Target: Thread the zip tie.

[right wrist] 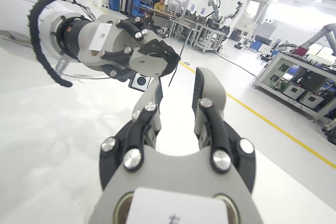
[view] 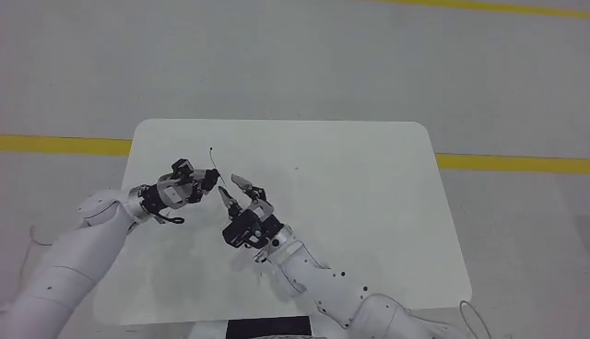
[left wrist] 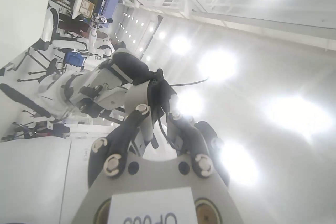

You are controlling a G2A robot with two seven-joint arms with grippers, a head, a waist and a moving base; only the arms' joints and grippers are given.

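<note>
A thin black zip tie (view: 215, 160) sticks up above the white table (view: 369, 182), with my left gripper (view: 209, 181) shut on its lower part. In the left wrist view the tie's free end (left wrist: 191, 82) curves out past that gripper's closed fingertips (left wrist: 157, 84). My right gripper (view: 232, 188) is right beside the left one, open, with nothing between its fingers. In the right wrist view the tie (right wrist: 173, 75) hangs from the left gripper (right wrist: 168, 58), just beyond the gap of the open right gripper (right wrist: 178, 86), apart from both ribbed pads.
The table's bare white top stretches to the right (view: 387, 228) and toward the far edge (view: 277, 125). Both arms meet over its left half. Yellow floor lines (view: 498, 162) run beyond the table.
</note>
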